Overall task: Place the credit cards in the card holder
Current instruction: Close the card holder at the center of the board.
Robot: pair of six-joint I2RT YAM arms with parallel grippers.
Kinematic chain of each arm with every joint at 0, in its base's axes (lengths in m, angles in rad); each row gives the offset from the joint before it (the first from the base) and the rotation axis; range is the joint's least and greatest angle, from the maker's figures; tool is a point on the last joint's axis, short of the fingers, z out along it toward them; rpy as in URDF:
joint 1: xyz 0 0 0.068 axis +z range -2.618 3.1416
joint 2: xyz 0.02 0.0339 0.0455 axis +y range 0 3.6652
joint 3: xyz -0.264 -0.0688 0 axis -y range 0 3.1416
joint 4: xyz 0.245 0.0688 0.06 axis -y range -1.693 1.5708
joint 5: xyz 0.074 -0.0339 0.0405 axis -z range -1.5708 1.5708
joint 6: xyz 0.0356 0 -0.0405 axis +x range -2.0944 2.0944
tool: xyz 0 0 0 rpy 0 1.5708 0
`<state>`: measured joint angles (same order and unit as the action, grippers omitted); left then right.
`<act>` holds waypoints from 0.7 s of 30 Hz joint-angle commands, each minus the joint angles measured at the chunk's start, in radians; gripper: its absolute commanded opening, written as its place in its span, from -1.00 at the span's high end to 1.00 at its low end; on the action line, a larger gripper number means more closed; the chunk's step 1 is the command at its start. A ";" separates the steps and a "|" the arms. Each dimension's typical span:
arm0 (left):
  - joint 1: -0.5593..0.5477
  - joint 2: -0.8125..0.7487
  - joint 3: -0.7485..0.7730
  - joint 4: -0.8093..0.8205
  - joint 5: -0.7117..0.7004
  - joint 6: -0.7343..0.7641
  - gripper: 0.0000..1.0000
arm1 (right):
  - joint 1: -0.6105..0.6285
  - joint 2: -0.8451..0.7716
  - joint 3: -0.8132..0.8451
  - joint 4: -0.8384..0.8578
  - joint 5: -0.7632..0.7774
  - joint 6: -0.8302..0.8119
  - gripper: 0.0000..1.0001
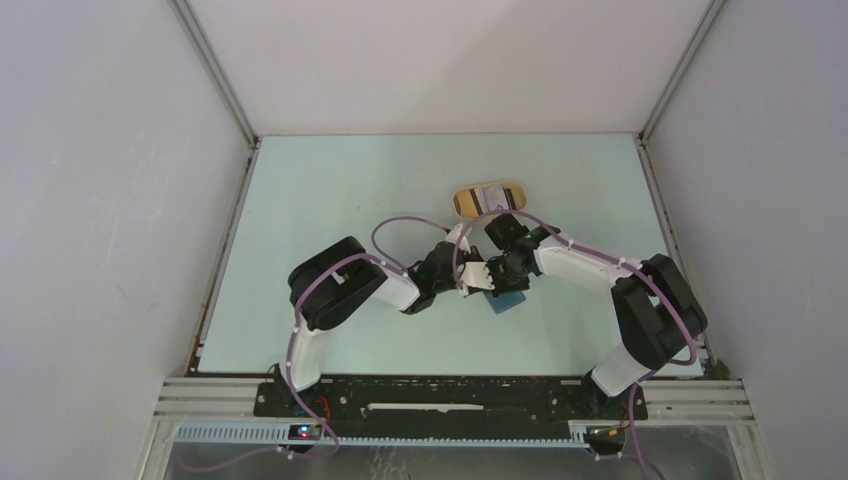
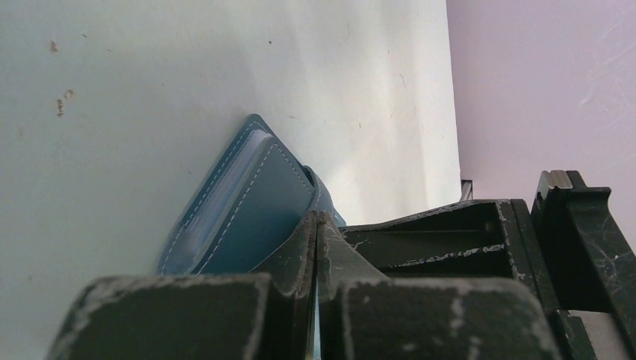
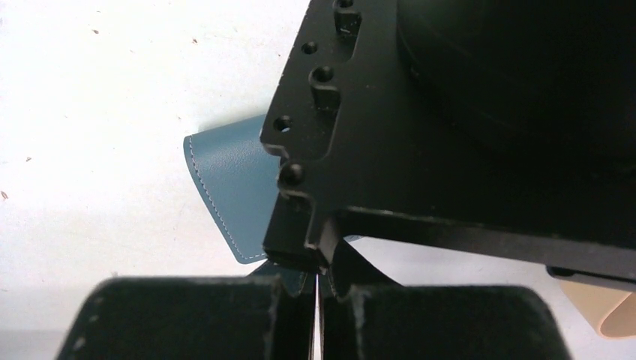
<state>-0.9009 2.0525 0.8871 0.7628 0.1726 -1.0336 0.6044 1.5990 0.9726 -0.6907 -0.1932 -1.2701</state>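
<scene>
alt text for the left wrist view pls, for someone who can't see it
The left gripper, jaws shut, appears to pinch the near edge of the teal-blue card holder, which lies partly open on the pale table, a paler layer showing between its covers. At lower right are black parts of the other arm.

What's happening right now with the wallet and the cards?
Both arms meet over the card holder at mid-table. The left gripper is shut, pinching one edge of the holder, which sits partly open with its lighter inside showing. The right gripper is also shut, right at the holder; whether it grips it is unclear. The credit cards lie on the tan tray farther back, not yet in the holder.
</scene>
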 commanded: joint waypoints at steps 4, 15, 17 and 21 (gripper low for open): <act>-0.043 0.052 -0.073 -0.305 -0.022 0.023 1.00 | 0.030 0.048 0.013 0.010 0.026 -0.002 1.00; -0.043 0.078 -0.052 -0.316 -0.007 0.024 1.00 | 0.050 0.044 -0.009 0.013 0.065 -0.023 0.58; -0.041 0.080 -0.053 -0.316 -0.007 0.024 1.00 | 0.038 0.024 -0.009 0.001 0.034 -0.025 0.42; -0.038 0.083 -0.051 -0.317 -0.008 0.023 1.00 | 0.011 -0.022 -0.014 -0.027 -0.023 -0.038 0.20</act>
<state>-0.9020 2.0544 0.8829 0.7650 0.1585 -1.0740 0.6239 1.5967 0.9768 -0.7261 -0.1661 -1.2797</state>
